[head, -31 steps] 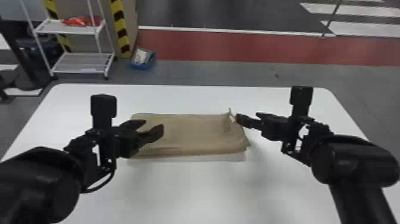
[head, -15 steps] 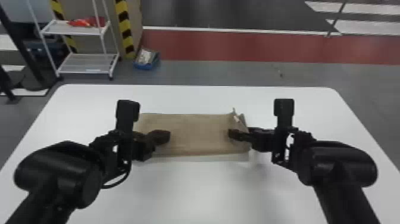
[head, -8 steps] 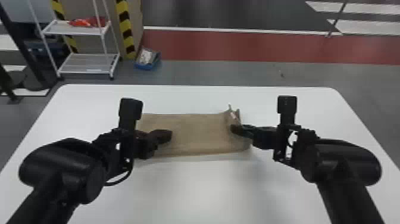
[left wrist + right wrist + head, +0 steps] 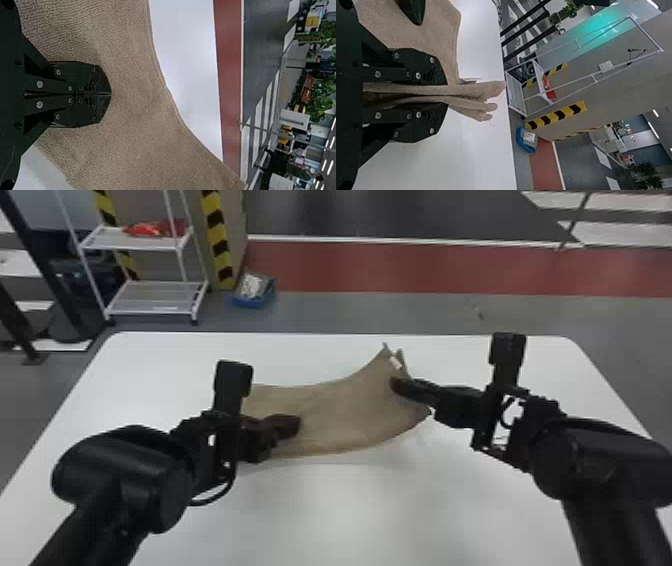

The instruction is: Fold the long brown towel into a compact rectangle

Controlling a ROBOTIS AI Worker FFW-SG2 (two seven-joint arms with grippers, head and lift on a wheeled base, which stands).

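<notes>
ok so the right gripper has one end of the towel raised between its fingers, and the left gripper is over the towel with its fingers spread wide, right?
Not quite: the left wrist view shows the left gripper over the towel with its fingers closed together, not spread wide.

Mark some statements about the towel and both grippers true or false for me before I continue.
1. The right gripper has folds of the towel between its fingers. True.
2. The towel's right end is raised above the table. True.
3. The left gripper is beyond the table's far edge. False: it is at the towel's left part.
4. The left gripper's fingers are spread wide. False: they are closed together.
5. The towel is bright red. False: it is brown.
</notes>
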